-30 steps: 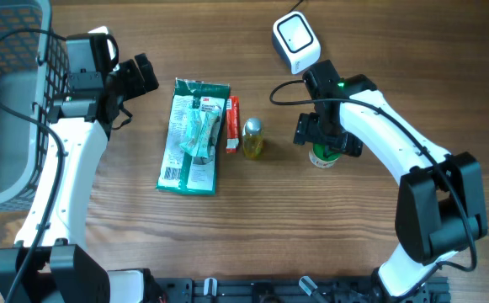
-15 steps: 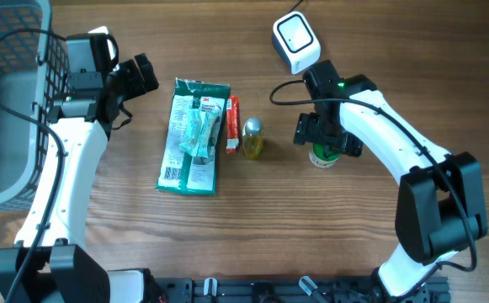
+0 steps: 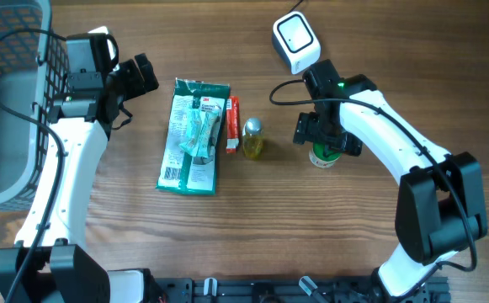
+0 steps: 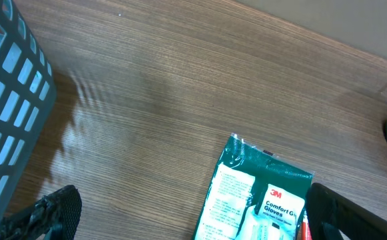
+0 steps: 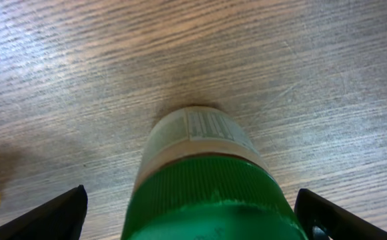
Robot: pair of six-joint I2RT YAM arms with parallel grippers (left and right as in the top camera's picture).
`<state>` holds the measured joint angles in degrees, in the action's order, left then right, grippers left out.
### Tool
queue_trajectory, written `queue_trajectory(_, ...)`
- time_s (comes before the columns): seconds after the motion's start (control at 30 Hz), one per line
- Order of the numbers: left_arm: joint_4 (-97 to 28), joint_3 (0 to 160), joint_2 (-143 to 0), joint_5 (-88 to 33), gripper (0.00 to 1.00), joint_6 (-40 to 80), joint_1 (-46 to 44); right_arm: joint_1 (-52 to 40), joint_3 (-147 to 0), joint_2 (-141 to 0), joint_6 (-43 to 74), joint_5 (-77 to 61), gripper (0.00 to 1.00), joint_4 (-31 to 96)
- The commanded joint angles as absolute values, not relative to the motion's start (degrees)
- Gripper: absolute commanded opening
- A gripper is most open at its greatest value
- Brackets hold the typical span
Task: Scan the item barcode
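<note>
Right wrist view: the right gripper (image 5: pixel 192 195) points straight down, its black fingers (image 5: pixel 46 215) spread wide either side of an upright, round, pale plastic bottle with a ribbed green cap (image 5: pixel 200 133). Beyond the fingertips lies the grained wooden table (image 5: pixel 180 40). Overhead, the right arm is bent at the elbow, and a white rounded scanner box (image 3: pixel 296 42) sits beyond its gripper. The left gripper (image 4: pixel 192 200) is equally wide open, with a glossy green glove packet (image 4: pixel 260 200) on the table off to its right.

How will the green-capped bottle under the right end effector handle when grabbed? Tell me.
The round pale plastic bottle with a green ribbed cap looks rigid and probably light. It stands upright on the wooden table, so a sideways push might tip it, and being round it could roll. The cap's ribs should hold well; the printed label below may be slicker.
</note>
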<state>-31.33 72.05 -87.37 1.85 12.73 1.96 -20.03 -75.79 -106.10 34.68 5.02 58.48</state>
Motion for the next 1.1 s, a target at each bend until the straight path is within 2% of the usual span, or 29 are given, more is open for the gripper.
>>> queue_trajectory(0.0,-31.3,72.4,-87.4,2.4,1.0,12.2,2.2,-19.9,-75.6,-107.1,34.5,6.0,1.0,57.7)
queue_trajectory(0.2,-31.3,72.4,-87.4,2.4,1.0,12.2,2.2,-19.9,-75.6,-107.1,30.1,5.9,0.99,59.6)
queue_trajectory(0.27,-31.3,72.4,-87.4,2.4,1.0,12.2,2.2,-19.9,-75.6,-107.0,30.1,4.6,0.86,59.9)
queue_trajectory(0.4,-31.3,72.4,-87.4,2.4,1.0,12.2,2.2,-19.9,-75.6,-107.1,30.2,0.2,0.8,60.3)
queue_trajectory(0.47,-31.4,72.4,-87.4,2.4,1.0,12.2,2.2,-19.9,-75.6,-107.1,30.2,0.2,0.68,60.3)
queue_trajectory(0.53,-31.3,72.4,-87.4,2.4,1.0,12.2,2.2,-19.9,-75.6,-107.1,29.9,1.2,0.6,60.1)
queue_trajectory(0.67,-31.3,72.4,-87.4,2.4,1.0,12.2,2.2,-19.9,-75.6,-107.0,26.3,6.9,0.59,59.4)
queue_trajectory(0.9,-31.3,72.4,-87.4,2.4,1.0,12.2,2.2,-19.9,-75.6,-107.1,10.7,6.9,0.69,54.1)
queue_trajectory(0.93,-31.3,72.4,-87.4,2.4,1.0,12.2,2.2,-19.9,-75.6,-107.0,9.6,6.9,0.75,53.5)
queue_trajectory(1.0,-31.3,72.4,-87.4,2.4,1.0,12.2,2.2,-19.9,-75.6,-107.0,9.0,6.9,0.95,52.7)
queue_trajectory(1.03,-31.3,72.4,-87.4,2.4,1.0,12.2,2.2,-19.9,-75.6,-107.0,9.0,6.9,1.0,52.5)
queue_trajectory(1.07,-31.3,72.4,-87.4,2.4,1.0,12.2,2.2,-19.9,-75.6,-107.0,9.2,6.8,1.0,52.3)
